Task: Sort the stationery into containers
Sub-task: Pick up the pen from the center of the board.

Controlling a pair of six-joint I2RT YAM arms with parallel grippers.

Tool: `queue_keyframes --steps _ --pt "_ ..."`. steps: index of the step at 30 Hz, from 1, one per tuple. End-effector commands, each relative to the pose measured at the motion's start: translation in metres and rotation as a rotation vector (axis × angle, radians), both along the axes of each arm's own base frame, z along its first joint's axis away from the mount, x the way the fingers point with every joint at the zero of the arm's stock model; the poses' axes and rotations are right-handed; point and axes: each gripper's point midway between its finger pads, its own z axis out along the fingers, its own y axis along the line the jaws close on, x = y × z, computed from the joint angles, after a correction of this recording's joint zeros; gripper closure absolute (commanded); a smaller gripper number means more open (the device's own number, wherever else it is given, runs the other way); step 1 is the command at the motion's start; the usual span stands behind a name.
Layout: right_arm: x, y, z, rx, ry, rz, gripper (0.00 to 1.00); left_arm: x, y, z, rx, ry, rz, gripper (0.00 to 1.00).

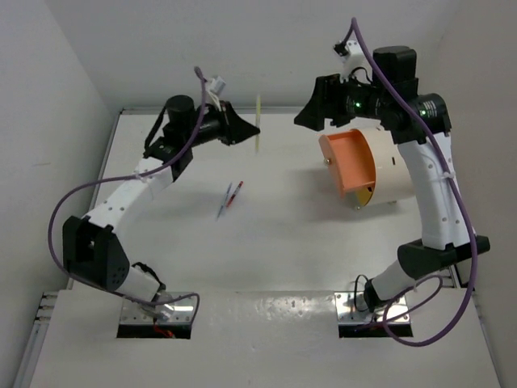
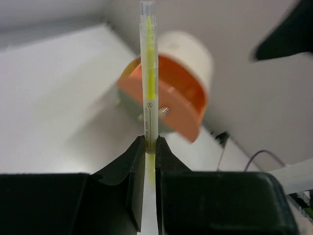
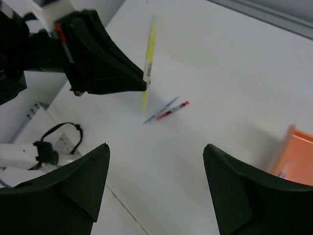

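Note:
My left gripper [image 1: 252,128] is shut on a yellow pen [image 1: 258,121] and holds it upright above the table at the back; the pen [image 2: 148,73] rises from between its jaws. The pen also shows in the right wrist view [image 3: 148,58]. A blue pen [image 1: 224,202] and a red pen [image 1: 234,194] lie side by side mid-table, also seen by the right wrist, blue [image 3: 161,108] and red [image 3: 172,110]. The cream drum container [image 1: 386,166] with its orange drawer [image 1: 349,162] pulled out stands at the right. My right gripper [image 1: 311,117] is open and empty, raised near the drawer.
White walls enclose the table on the left, back and right. The arm bases sit at the near edge. A black cable [image 3: 58,134] lies by the left base.

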Motion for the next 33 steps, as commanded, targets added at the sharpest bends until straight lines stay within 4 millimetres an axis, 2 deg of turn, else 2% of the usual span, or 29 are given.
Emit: queue_keyframes --steps 1,5,11,17,21,25,28,29,30,32,33 --pt "0.007 0.036 0.022 0.123 -0.021 0.083 0.24 -0.024 -0.006 0.089 -0.262 -0.193 -0.145 1.00" --pt "0.006 0.060 0.034 0.207 0.007 0.137 0.24 -0.042 -0.008 0.109 -0.397 -0.165 -0.244 1.00" --pt "0.005 0.081 0.047 0.272 0.001 0.196 0.29 -0.054 -0.020 0.115 -0.442 -0.137 -0.301 1.00" --pt "0.001 0.090 0.034 0.261 0.041 0.218 0.33 -0.062 -0.028 0.119 -0.449 -0.133 -0.332 1.00" --pt "0.005 0.091 0.028 0.261 0.065 0.207 0.34 -0.069 -0.033 0.118 -0.452 -0.122 -0.354 1.00" --pt "0.007 0.094 0.029 0.272 0.068 0.211 0.44 -0.076 -0.039 0.117 -0.453 -0.111 -0.370 1.00" --pt "0.007 0.094 0.027 0.269 0.075 0.210 0.59 -0.077 -0.040 0.122 -0.458 -0.120 -0.368 1.00" --pt "0.008 0.094 0.025 0.265 0.076 0.210 0.70 -0.077 -0.040 0.123 -0.459 -0.120 -0.368 1.00" --pt "0.008 0.092 0.021 0.258 0.085 0.201 0.75 -0.077 -0.040 0.122 -0.455 -0.116 -0.364 1.00" --pt "0.007 0.089 0.019 0.248 0.091 0.188 0.88 -0.074 -0.039 0.118 -0.434 -0.089 -0.349 0.81" --pt "0.009 0.083 0.020 0.242 0.080 0.171 0.93 -0.072 -0.036 0.122 -0.422 -0.109 -0.336 0.59"
